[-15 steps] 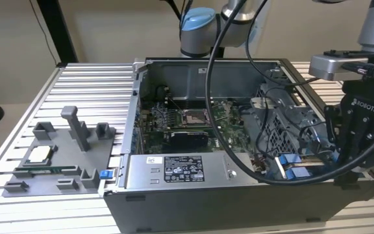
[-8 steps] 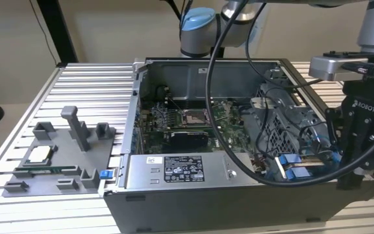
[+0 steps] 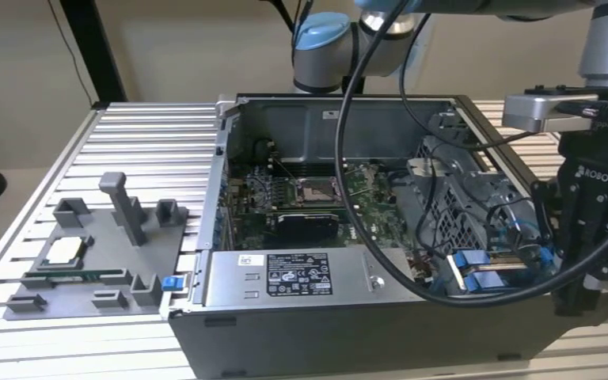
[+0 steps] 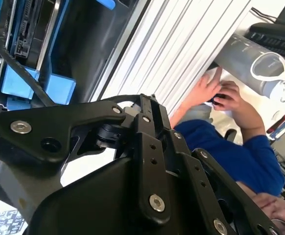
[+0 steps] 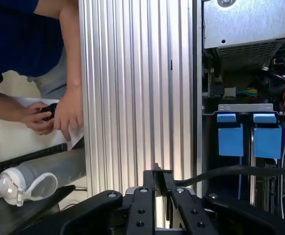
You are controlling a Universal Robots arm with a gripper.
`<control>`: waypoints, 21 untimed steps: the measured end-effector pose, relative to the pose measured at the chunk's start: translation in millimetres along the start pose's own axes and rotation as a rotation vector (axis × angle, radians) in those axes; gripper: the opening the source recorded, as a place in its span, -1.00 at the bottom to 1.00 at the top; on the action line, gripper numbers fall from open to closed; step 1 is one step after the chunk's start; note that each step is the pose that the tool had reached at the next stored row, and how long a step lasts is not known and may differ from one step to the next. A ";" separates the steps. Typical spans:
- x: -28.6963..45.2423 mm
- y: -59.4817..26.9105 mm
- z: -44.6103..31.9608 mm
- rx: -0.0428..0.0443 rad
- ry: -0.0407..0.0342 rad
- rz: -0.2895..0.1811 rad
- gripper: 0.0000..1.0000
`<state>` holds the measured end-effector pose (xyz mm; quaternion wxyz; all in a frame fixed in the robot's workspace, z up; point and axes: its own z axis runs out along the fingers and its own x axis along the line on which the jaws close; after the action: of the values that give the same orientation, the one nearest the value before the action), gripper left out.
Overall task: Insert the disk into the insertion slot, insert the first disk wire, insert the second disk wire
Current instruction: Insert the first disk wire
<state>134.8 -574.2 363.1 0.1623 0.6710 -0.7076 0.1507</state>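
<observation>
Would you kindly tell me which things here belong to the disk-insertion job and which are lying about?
Job: black robot gripper; grey perforated-metal drive bay with blue plastic rails.
Lying about: grey labelled power-supply box; grey fixture tray beside the case; grey bottle with a clear cap; a person's hand.

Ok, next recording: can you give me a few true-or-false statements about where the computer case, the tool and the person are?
1. The open grey metal computer case stands on a ribbed aluminium table. True.
2. The black tool hangs at the exterior view's left. False: it hangs at the exterior view's right, by the case's edge.
3. The grey labelled power-supply box lies outside the case. False: it sits inside it.
4. A person's hands show beyond the table's edge in both wrist views. True.
5. Two bright blue plastic tabs sit side by side inside the case. True.
</observation>
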 end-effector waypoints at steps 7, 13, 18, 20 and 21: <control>-0.1 0.0 0.2 0.0004 0.0071 0.000 -1.00; -3.4 0.3 -1.1 0.0037 0.0032 0.004 -1.00; -5.4 1.2 -2.1 0.0091 -0.0686 0.007 -1.00; -6.0 1.5 -2.3 0.0092 -0.1049 0.007 -1.00; -6.3 1.6 -2.3 0.0096 -0.1237 0.007 -1.00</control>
<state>133.5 -567.5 362.4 0.1145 0.6772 -0.7180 0.1130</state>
